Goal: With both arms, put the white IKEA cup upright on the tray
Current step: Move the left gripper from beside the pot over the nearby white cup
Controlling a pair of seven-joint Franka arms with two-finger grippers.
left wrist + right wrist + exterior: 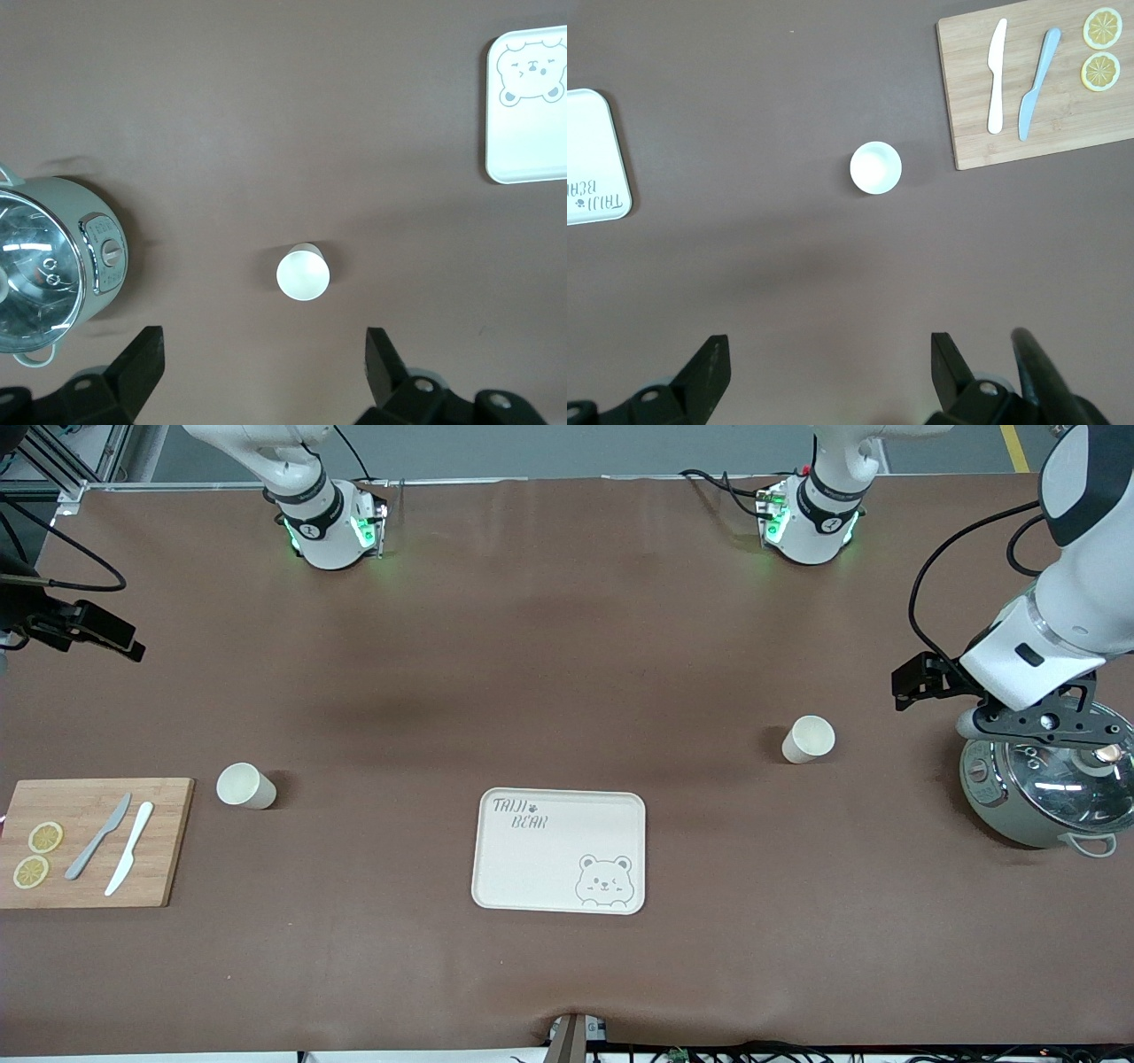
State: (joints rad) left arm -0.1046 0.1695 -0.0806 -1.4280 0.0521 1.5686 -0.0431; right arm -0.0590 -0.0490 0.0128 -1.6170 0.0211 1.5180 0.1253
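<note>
Two white cups upright, off the tray

Two small white cups standing on the brown worktop, mouths up: one (808,739) toward the left arm's end, the other (245,786) toward the right arm's end, just beside the bamboo cutting board (168,841). Flat cream rectangular tray (523,868) with raised rim, grey bear and "TAIJI BEAR" lettering lying between them, nearer the front-camera edge of the worktop, well apart from both cups and bare. Left gripper (266,365) hanging in the air with jaws wide open and holding nothing, over the worktop near its cup and high above the level of the grey-green lidded pot (1036,797) at that end's edge. Right gripper (830,369) up over the worktop at the right arm's end, jaws likewise spread and unloaded. On the board, near the worktop's corner: white knife (129,848), grey knife (98,836), two lemon slices (45,837).
</note>
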